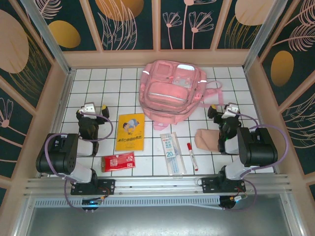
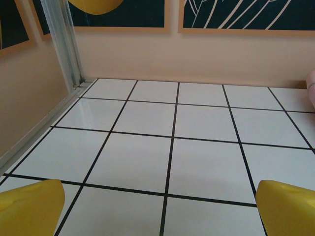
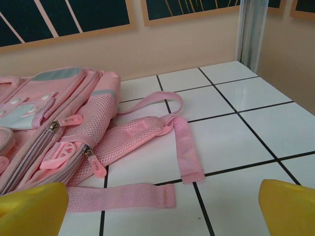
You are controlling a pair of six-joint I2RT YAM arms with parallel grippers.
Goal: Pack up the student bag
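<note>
Now your right gripper [image 1: 222, 111], released, sits just right of the bag [image 1: 172, 86]; the left gripper [image 1: 92, 109], also released, is farther.

Pink all over the student bag [image 1: 172, 88], straps included, with silvery-grey strips. White tiles ruled by a black grid on the table [image 1: 93, 83]. Yellow on the booklet [image 1: 130, 132], red on the packet [image 1: 118, 162], beige-pink on the pouch [image 1: 206, 139]. Dark teal walls [image 1: 78, 14] patterned with gold ovals and pink line flowers. Yellow pads [image 2: 29, 209] on the left gripper [image 2: 160, 211] and right gripper [image 3: 162, 209].
</note>
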